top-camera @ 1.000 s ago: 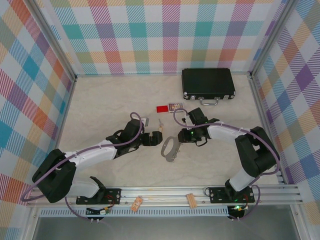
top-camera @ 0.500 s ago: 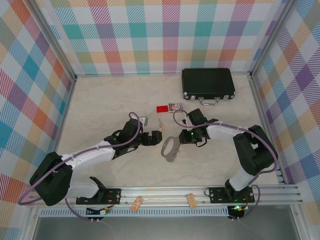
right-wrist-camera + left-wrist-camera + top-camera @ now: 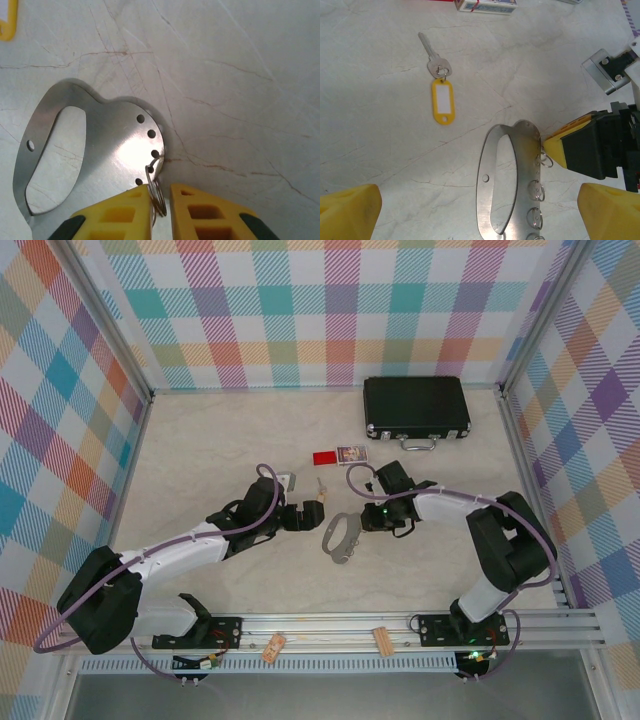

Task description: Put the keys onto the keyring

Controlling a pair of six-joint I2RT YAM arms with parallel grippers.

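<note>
The pale worktop looked like smooth, veined marble. Toward its far edge sat a black rectangular case with a silver handle. My left gripper faced the keyring with its yellow jaws spread wide. The keyring was a flat brushed-steel plate with an oval cutout and small wire rings along one edge. It lay flat mid-worktop between both arms, long axis running near to far. My right gripper had its jaws almost together around one wire ring, and I could not tell whether they pinched it. The silver key, with its yellow tag, lay nearby, blade pointing toward the far wall.
</note>
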